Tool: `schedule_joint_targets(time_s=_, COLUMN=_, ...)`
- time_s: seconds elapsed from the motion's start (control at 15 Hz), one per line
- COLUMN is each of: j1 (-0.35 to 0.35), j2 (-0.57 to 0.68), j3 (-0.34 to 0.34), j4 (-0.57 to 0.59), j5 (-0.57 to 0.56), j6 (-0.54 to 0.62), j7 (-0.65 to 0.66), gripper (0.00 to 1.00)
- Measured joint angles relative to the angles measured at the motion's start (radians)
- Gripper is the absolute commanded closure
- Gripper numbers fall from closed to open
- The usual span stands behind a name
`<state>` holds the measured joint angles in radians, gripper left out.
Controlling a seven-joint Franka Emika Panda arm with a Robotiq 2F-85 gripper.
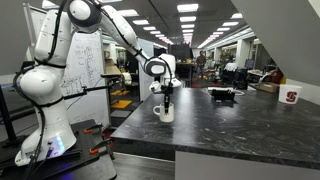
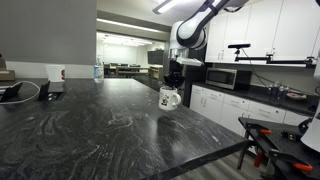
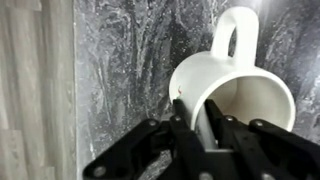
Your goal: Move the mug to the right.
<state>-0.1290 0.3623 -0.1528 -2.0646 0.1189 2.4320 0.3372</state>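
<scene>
The white mug is held upright above the dark marbled counter, near its edge; it also shows in the other exterior view. In the wrist view the mug fills the right half, handle pointing up in the picture. My gripper comes down from above and straddles the mug's rim, one finger outside the wall and one inside, pressed against it. In both exterior views the gripper sits right on top of the mug.
A white tub with a red mark and black items lie farther along the counter. The other exterior view shows a bowl, a cup and a bottle at the far end, plus a microwave.
</scene>
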Motion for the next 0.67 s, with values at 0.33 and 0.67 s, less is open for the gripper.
schedule_joint_targets(time_s=0.33, j1=-0.01, j2=0.043, j3=0.002, j4=0.0, j5=0.054, j6=0.062, j7=-0.041, gripper=0.93)
schedule_joint_targets(time_s=0.67, j1=-0.046, j2=0.087, j3=0.026, j4=0.003, j5=0.141, j6=0.11, j7=-0.136, gripper=0.93)
